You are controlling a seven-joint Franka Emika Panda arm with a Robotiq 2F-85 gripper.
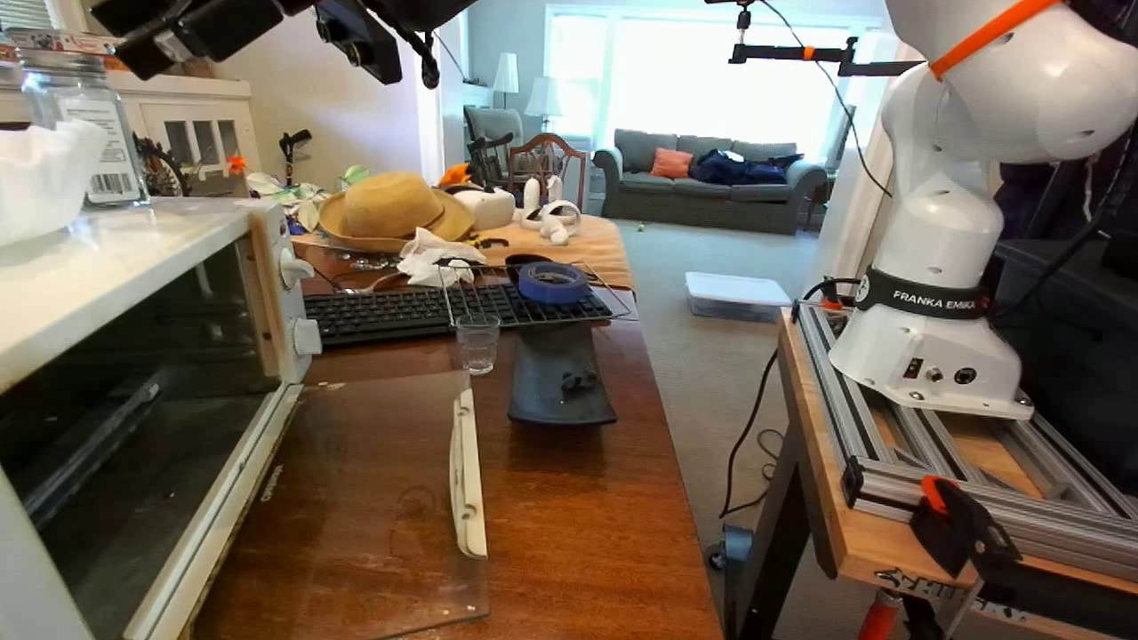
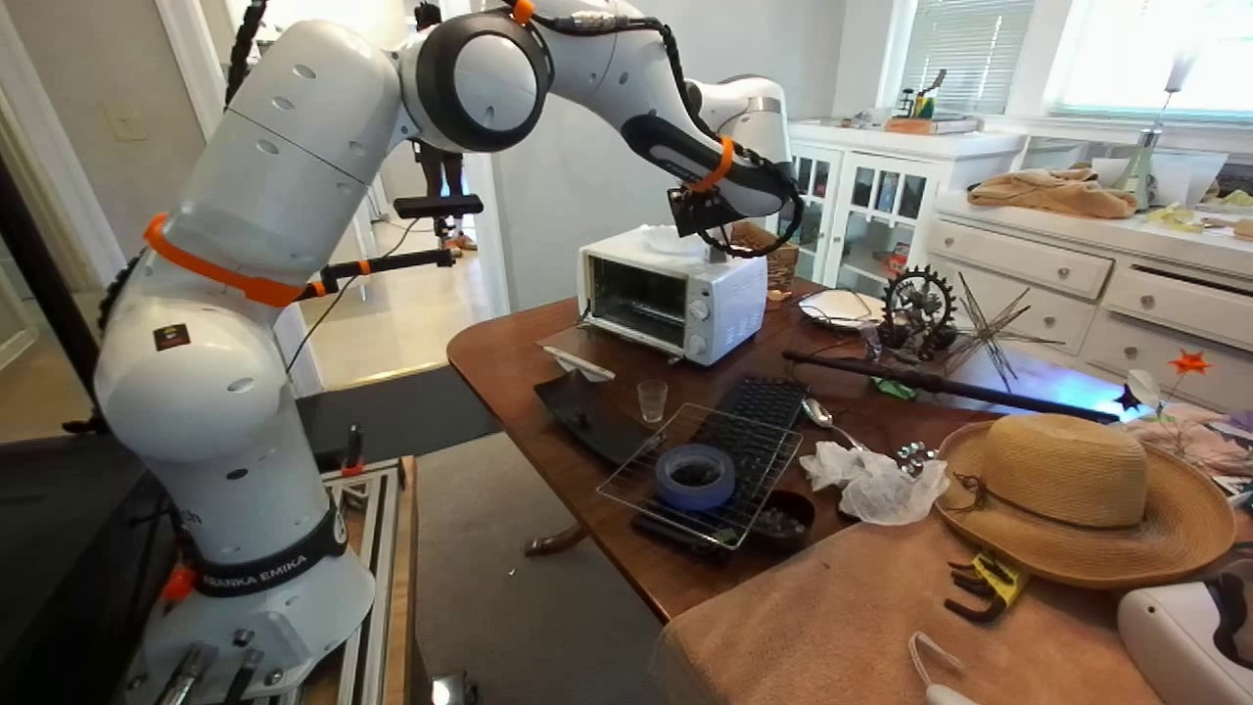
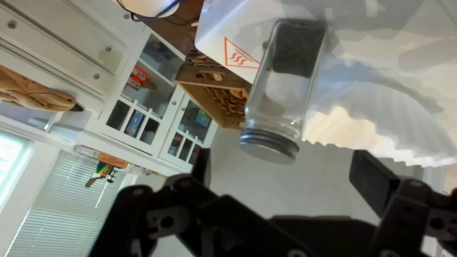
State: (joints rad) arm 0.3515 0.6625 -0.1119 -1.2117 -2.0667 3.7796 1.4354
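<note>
In an exterior view, the glass jar (image 1: pixel 111 147) stands upright on the toaster oven (image 1: pixel 164 244), just beside the fluted white cup (image 1: pixel 44 182); an off-centre approach could topple it or crush the cup.

In an exterior view, the robot's wrist (image 2: pixel 749 191) obscures the jar, so depth could be misjudged.

In the wrist view, the gripper (image 3: pixel 287 171) above the oven is spread and empty, the jar just beyond its opening, untouched.

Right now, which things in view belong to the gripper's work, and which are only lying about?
Probably in the work:
open gripper
screw-lidded glass jar, nearest it
toaster oven under the jar
perhaps the fluted white coffee filter beside it

Probably just lying about:
straw hat
blue tape roll
computer keyboard
drinking glass
</note>
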